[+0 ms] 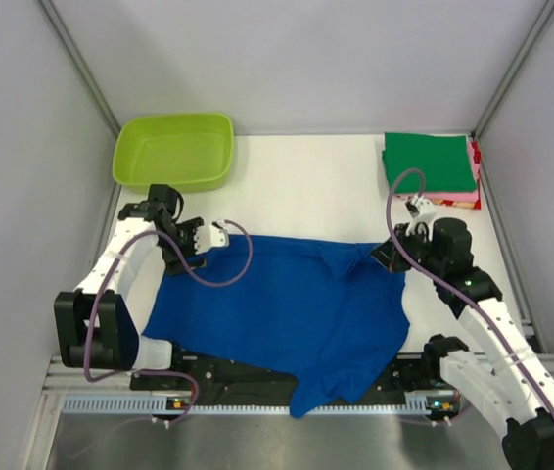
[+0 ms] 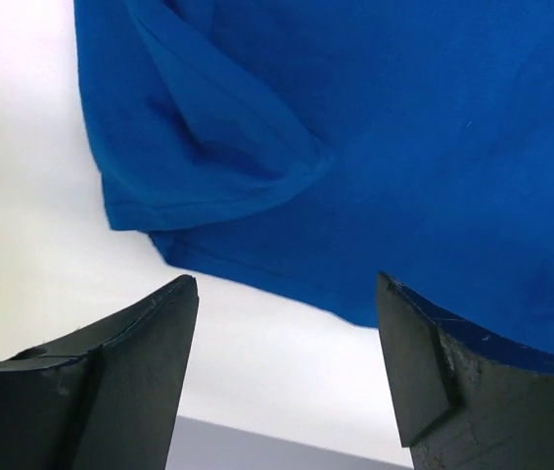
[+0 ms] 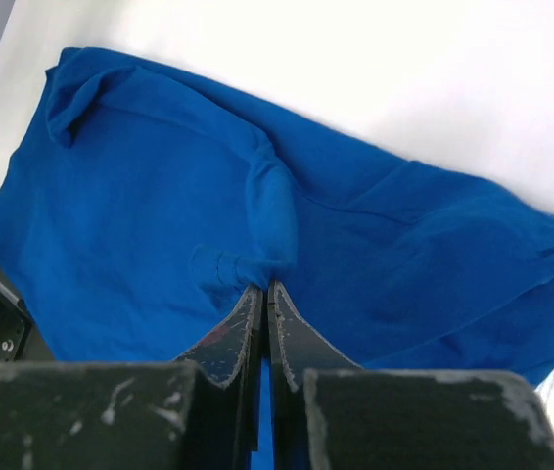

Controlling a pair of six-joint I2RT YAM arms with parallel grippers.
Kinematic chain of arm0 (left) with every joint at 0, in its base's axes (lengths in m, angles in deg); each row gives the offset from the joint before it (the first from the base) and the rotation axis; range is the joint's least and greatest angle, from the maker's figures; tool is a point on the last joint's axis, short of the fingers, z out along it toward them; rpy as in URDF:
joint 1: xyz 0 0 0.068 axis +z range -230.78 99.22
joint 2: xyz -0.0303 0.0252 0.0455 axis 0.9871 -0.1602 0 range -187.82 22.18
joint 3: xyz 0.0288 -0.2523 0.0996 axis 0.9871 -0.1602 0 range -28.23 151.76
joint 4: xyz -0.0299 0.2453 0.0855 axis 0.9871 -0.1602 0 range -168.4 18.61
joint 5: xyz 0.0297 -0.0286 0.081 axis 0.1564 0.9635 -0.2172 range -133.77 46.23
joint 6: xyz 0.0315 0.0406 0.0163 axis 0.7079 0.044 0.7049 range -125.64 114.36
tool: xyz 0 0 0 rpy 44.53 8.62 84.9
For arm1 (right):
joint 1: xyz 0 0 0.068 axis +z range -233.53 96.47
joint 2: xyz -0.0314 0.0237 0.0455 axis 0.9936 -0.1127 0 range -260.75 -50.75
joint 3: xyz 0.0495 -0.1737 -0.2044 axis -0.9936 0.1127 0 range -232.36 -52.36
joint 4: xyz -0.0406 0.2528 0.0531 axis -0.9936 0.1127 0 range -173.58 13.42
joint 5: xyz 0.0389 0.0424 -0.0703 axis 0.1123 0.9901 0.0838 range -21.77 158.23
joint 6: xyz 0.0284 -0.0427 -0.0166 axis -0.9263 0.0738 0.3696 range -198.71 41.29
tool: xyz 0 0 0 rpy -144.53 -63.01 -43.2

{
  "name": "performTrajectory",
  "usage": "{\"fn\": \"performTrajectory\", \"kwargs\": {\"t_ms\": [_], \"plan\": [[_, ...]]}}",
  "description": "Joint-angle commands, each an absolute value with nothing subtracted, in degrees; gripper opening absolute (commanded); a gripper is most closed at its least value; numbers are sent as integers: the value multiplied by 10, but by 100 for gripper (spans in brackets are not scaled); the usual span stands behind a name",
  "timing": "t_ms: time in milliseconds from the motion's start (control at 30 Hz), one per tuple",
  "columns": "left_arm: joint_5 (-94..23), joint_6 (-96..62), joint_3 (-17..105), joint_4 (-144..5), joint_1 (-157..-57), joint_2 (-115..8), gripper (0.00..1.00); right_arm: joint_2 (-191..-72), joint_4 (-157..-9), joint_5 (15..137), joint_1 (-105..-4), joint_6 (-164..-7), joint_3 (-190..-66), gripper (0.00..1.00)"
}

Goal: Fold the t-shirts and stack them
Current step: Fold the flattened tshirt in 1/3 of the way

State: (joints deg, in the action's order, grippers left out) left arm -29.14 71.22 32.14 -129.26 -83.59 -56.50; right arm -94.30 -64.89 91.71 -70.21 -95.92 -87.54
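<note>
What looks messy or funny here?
The blue t-shirt lies crooked and rumpled, and one end droops over the near edge of the table. The right gripper pinches a bunched ridge of it.

Plain royal-blue t-shirt; green shirt; lime-green tub; white table.

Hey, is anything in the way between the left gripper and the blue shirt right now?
Nothing visible. The left gripper stands open just off the corner of the blue shirt, with only bare white table between its fingertips and the hem. The lime-green tub sits farther back, off that line.
</note>
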Motion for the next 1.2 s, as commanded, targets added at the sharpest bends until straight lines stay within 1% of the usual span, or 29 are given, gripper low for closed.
{"fn": "performTrajectory", "kwargs": {"t_ms": [0,67,100,233,367,500,600,633,700,733,800,833,867,1033,1167], "plan": [[-230,597,350,-1276,-860,-571,76,-941,-654,933,-705,-987,-866,0],[-244,516,340,-1225,-896,-584,70,-943,-664,928,-706,-987,-862,0],[-270,484,335,-1199,-918,-594,68,-943,-668,925,-705,-986,-861,0],[-386,391,324,-1143,-985,-646,65,-942,-668,921,-705,-980,-862,0],[-492,329,326,-1114,-992,-690,67,-940,-666,920,-705,-977,-860,0],[-539,310,314,-1084,-992,-692,68,-941,-666,913,-705,-972,-858,0],[-551,311,299,-1076,-992,-698,65,-941,-663,902,-705,-968,-860,0],[-552,312,295,-1080,-992,-700,62,-941,-657,895,-705,-967,-862,0],[-556,318,291,-1087,-989,-702,51,-941,-646,873,-706,-967,-868,0],[-561,322,290,-1087,-986,-700,43,-941,-640,861,-706,-966,-872,0],[-563,333,292,-1093,-976,-696,21,-940,-632,841,-705,-965,-879,0],[-566,340,297,-1097,-967,-695,9,-940,-629,833,-705,-963,-884,0],[-571,349,302,-1098,-961,-693,0,-941,-628,823,-705,-960,-888,0],[-645,428,356,-1030,-919,-669,0,-964,-634,761,-713,-933,-943,0],[-666,500,424,-989,-913,-664,0,-1011,-637,726,-718,-901,-1008,0]]}}
